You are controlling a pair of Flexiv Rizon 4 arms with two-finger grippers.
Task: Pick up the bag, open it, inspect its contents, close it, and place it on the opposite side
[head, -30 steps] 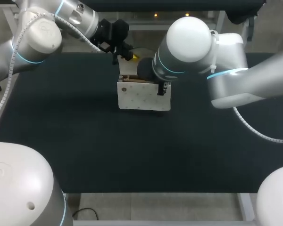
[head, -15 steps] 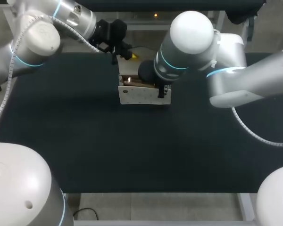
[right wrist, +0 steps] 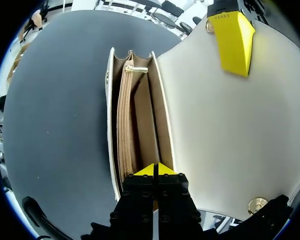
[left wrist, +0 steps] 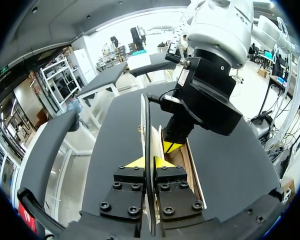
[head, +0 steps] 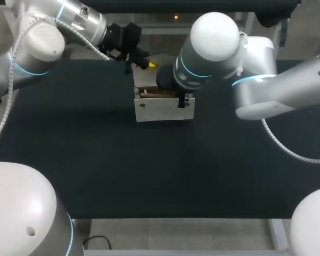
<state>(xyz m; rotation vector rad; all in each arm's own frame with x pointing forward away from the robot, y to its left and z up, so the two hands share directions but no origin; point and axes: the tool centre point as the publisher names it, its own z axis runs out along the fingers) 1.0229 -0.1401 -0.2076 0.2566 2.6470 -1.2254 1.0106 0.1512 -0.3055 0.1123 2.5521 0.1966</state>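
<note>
A white bag (head: 162, 110) stands open at the back of the black table (head: 96, 160), its tan inside showing. My left gripper (head: 144, 63) is behind it, shut on the left edge of the raised white flap (left wrist: 145, 120); its yellow fingertip (right wrist: 234, 37) lies on the flap (right wrist: 220, 125). My right gripper (right wrist: 155, 170) is shut, tips together at the bag's mouth by the rear wall. I cannot tell whether it pinches that wall. A zipped tan pocket (right wrist: 124, 125) runs along the inside. In the left wrist view my right gripper (left wrist: 171, 147) dips into the bag ahead of my left gripper (left wrist: 150, 162).
The right arm's large white elbow (head: 216, 32) hangs over the back of the table and hides part of the bag's rear. A gold snap (right wrist: 256, 205) sits on the flap's inner face. Bare black tabletop stretches to both sides and towards the front.
The bag's white front face looks shorter from above than a second ago, and the bag has shifted slightly towards the back. The right arm moved a little with it. The left gripper kept its hold.
</note>
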